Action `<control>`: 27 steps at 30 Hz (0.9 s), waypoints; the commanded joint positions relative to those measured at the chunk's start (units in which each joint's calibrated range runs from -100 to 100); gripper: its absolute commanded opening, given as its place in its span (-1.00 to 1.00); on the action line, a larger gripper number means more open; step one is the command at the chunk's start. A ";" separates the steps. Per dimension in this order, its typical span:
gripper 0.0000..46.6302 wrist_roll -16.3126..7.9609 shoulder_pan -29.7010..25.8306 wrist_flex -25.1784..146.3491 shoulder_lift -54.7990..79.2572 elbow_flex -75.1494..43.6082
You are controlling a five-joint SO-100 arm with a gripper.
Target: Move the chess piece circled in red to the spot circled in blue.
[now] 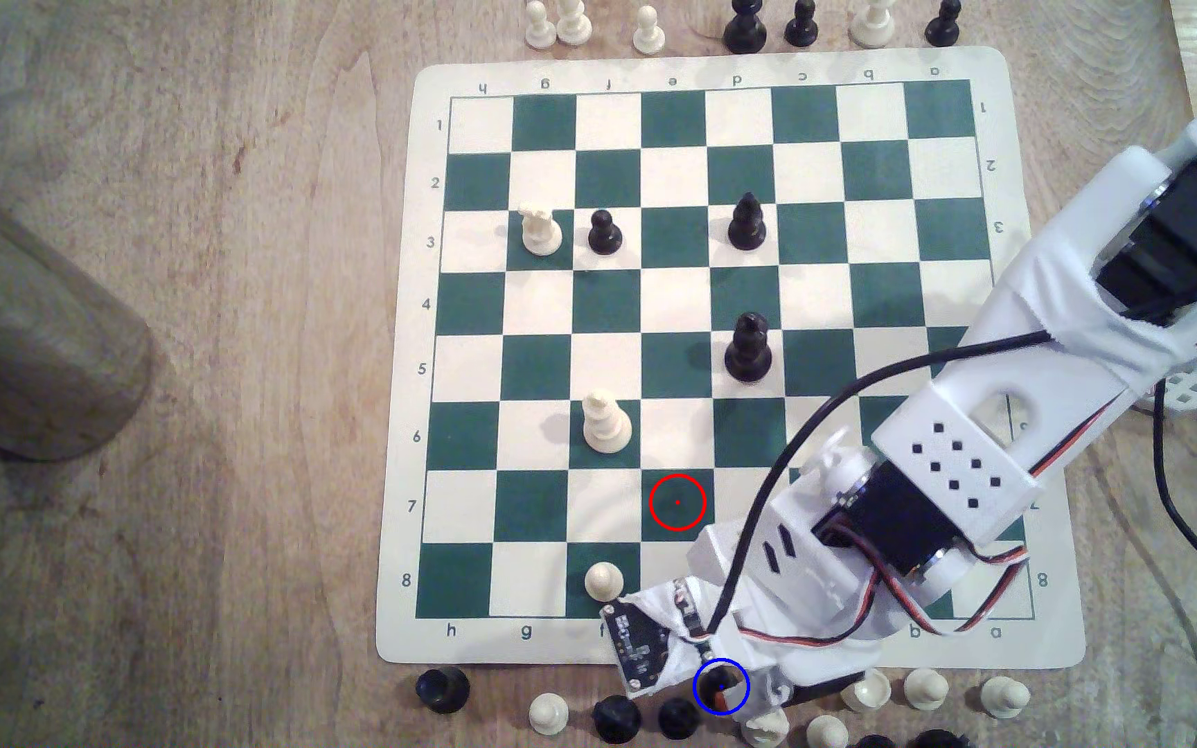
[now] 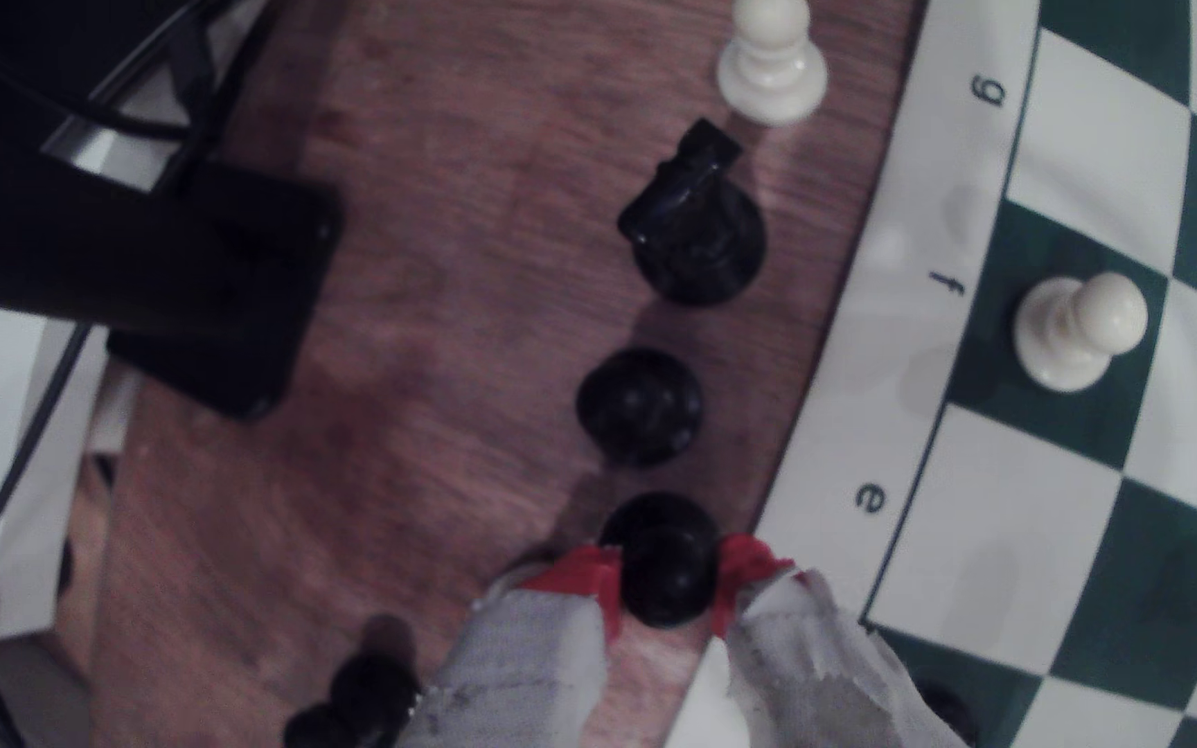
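Two views, and they tell me different things. From the exterior view's left, a row of captured pieces lines the worktop below the board. The nearest is a black piece just beside the spot. There my wrist hides most of the chess piece, though the blue ring sits around it.

The wrist view shows what that hides. My jaws are closed on the pawn's round head, red tips pressing either side, and its base is close to a neighbouring black pawn.

I judge the risk lies in letting go. A tilted release, or jaws spreading wide, could topple it into that neighbour.
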 commanded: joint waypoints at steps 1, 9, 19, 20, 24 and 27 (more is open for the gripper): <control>-0.97 -0.39 -0.35 0.16 0.13 -6.69; -0.98 -0.44 -0.43 0.49 1.06 -7.15; -0.97 -0.44 -0.58 1.39 1.83 -7.33; -0.93 -0.44 -0.66 1.55 2.08 -7.51; -0.71 -0.44 -0.66 2.95 2.51 -8.05; -0.56 -0.44 -0.66 3.85 2.51 -8.05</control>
